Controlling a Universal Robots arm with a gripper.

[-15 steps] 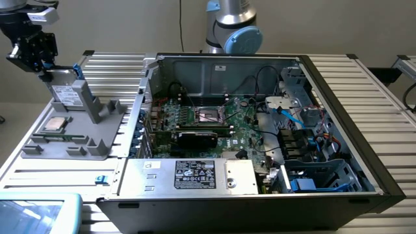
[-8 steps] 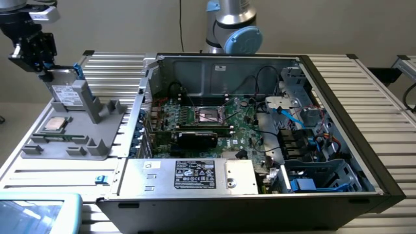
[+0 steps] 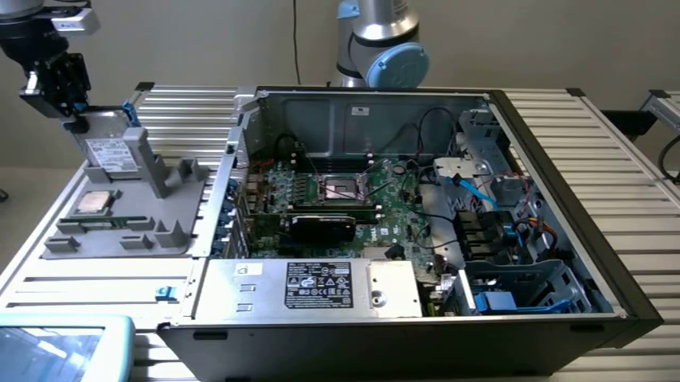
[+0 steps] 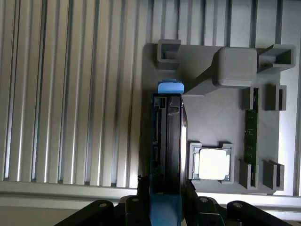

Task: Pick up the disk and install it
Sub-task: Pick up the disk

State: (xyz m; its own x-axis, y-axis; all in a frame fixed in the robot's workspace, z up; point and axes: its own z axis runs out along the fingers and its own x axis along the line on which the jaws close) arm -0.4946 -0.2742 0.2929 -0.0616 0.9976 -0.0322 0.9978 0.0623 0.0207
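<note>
Claw [image 3: 76,119] around disk [image 3: 107,151], long axis vertical

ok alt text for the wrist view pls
The gripper clasps the disk, a grey drive on edge in a blue bracket, at a grey parts tray. The tray, on a ribbed table, holds a square silver processor chip.

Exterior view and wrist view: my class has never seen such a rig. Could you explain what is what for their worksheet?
The machine is one robot arm with a gripper. The exterior view looks at the whole bench from off the arm; the wrist view looks down past the gripper. On the ribbed table stand an open computer case and a grey holder tray carrying a processor chip. The gripper is closed on the disk, which stands on edge in its blue bracket.
</note>
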